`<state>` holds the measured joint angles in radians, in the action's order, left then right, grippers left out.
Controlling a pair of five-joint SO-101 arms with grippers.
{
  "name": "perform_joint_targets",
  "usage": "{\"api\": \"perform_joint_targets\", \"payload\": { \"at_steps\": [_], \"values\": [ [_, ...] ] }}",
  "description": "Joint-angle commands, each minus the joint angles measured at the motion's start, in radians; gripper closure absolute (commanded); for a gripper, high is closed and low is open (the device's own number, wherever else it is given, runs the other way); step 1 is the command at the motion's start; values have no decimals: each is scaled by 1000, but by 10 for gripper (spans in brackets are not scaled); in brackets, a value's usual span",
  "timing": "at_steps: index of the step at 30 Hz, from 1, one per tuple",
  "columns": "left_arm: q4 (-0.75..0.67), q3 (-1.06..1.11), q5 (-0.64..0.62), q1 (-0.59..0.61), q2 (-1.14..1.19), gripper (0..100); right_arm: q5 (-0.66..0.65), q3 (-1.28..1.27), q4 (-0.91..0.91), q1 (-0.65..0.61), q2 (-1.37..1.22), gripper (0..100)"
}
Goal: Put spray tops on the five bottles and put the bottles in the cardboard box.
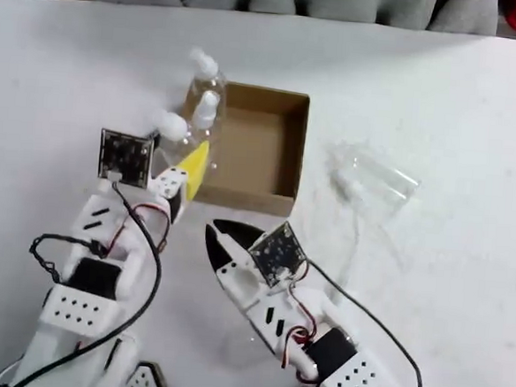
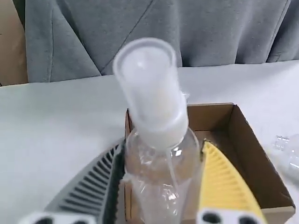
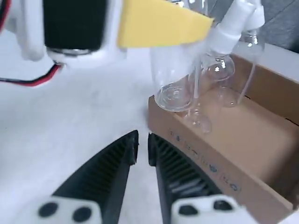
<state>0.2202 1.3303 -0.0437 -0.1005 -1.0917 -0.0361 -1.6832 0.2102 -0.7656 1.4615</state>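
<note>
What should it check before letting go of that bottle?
1. The spray top sits on the held bottle: ok.
2. The left gripper grips it on both sides: ok.
3. Its base is inside the cardboard box wall: cannot tell, it hangs right at the edge.
4. Bare floor in the box: ok.
5. The right gripper is out of the way: ok, open and empty.
6. The bottle lying beside the box is packed: not ok.

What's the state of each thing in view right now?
Box: open.
Held bottle: capped, at box corner.
Left claw: shut on held bottle.
Right claw: open, empty.
Two bottles in box: capped, standing.
Bottle on table: lying down, cap unclear.
</note>
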Motion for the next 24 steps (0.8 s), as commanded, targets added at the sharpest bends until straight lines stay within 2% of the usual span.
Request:
{"api": "perform_joint_targets", "payload": {
  "at_steps": [1, 11, 24],
  "values": [
    [-63, -71, 11, 7, 25, 943, -11, -9, 4, 13, 12, 983],
    [-140, -77, 17, 7, 120, 943, -11, -11, 4, 13, 12, 983],
    [-160, -77, 18, 1, 162, 943, -12, -11, 4, 13, 12, 983]
  ]
}}
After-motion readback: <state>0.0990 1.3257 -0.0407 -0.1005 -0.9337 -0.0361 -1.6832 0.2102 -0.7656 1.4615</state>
